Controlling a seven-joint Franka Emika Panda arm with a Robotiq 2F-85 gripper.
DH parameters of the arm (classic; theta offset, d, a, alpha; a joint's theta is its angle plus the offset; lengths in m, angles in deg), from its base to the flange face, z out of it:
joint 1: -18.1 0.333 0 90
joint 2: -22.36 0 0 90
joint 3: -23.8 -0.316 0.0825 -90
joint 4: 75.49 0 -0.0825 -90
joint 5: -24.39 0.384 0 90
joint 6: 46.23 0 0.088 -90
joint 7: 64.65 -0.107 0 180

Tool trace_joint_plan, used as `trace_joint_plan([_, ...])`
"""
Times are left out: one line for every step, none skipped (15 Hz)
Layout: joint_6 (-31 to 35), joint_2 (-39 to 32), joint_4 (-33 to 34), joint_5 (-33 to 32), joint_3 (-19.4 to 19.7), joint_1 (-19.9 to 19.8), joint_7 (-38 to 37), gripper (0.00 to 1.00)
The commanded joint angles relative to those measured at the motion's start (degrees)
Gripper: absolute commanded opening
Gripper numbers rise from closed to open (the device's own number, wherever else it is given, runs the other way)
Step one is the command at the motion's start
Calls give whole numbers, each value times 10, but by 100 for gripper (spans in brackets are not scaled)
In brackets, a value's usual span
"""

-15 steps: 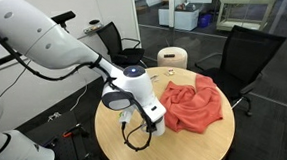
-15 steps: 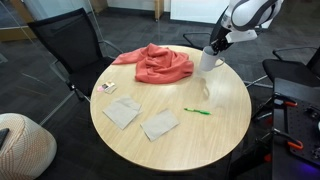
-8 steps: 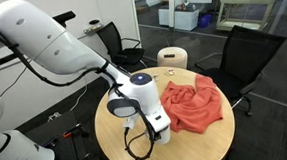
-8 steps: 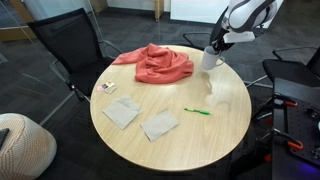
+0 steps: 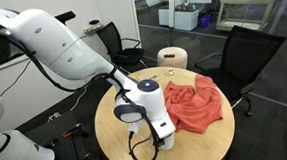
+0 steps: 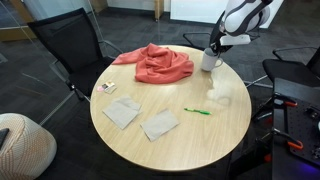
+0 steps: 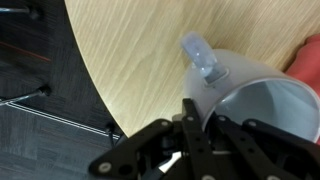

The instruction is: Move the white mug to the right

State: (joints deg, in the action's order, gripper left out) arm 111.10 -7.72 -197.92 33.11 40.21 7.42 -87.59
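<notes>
The white mug [image 6: 210, 61] is held just above the table near its edge beside the red cloth [image 6: 156, 63]. My gripper [image 6: 214, 48] comes down on it from above and is shut on its rim. In the wrist view the mug [image 7: 258, 98] fills the right side, its handle [image 7: 200, 56] points up, and my fingers [image 7: 198, 114] clamp its wall. In an exterior view the gripper [image 5: 161, 129] hides most of the mug, next to the cloth [image 5: 196, 102].
The round wooden table [image 6: 190, 145] holds two flat paper pieces [image 6: 122, 112] [image 6: 160, 124], a green pen [image 6: 197, 111] and a small card [image 6: 108, 88]. Black office chairs [image 5: 244, 52] and a cream-white stool [image 5: 172, 57] stand around the table.
My gripper, shut on the mug, has shifted a little along the table's edge, toward the near rim in the view that shows the arm. The cloth and papers have not moved.
</notes>
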Motion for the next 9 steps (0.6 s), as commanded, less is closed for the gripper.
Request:
trace_joint_plan([-21, -10, 29, 12, 3, -1, -11, 3])
trace_joint_plan([-21, -13, 32, 14, 3, 0, -11, 3])
trace_joint_plan([-25, -17, 37, 15, 4, 0, -11, 3])
trace_joint_plan([-26, -20, 40, 15, 4, -1, -11, 3])
trace_joint_plan([-28, -22, 43, 16, 3, -1, -10, 3])
trace_joint_plan([-30, -25, 45, 16, 3, -1, -10, 3])
trace_joint_plan([-31, -26, 47, 16, 4, -2, -9, 3])
trace_joint_plan([-32, -28, 49, 16, 4, -2, -9, 3])
trace_joint_plan([-32, -29, 49, 16, 4, -3, -8, 3])
